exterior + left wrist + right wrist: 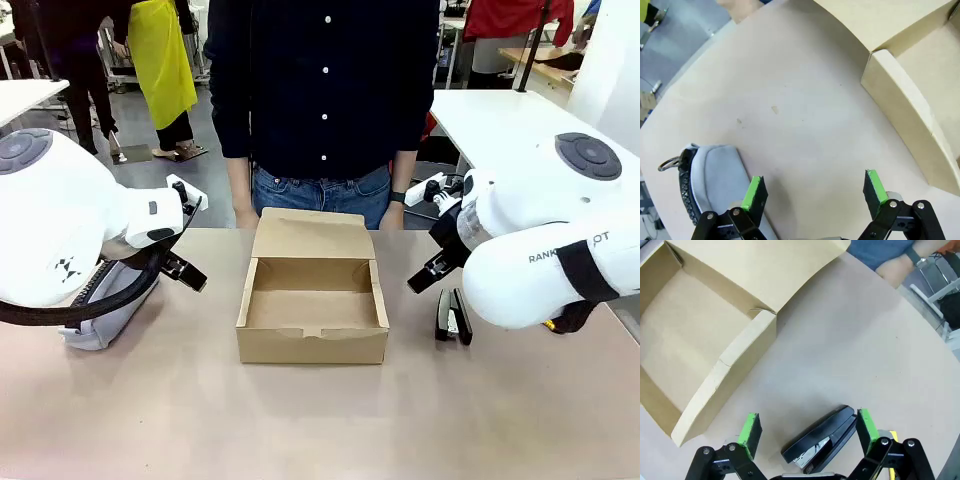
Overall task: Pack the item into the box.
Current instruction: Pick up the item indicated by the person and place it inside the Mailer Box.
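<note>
The box (312, 345), a shallow brown cardboard carton, stands open in the middle of the table with its lid flap folded back toward the person. The item, a grey-blue pouch (112, 300) with a black zipper edge, lies to its left, half under my left arm. My left gripper (188, 272) hovers between pouch and box. In the left wrist view this gripper (815, 190) is open over bare table, with the pouch (715, 177) beside one green pad and the box wall (905, 115) farther off. My right gripper (807, 427) is open, well above a black stapler (822, 440).
The stapler (453, 316) lies right of the box, under my right gripper (432, 270). A yellow sliver (892, 435) peeks out beside one right finger. A person in a dark shirt (325, 90) stands at the far edge, with a hand (900, 265) near the table.
</note>
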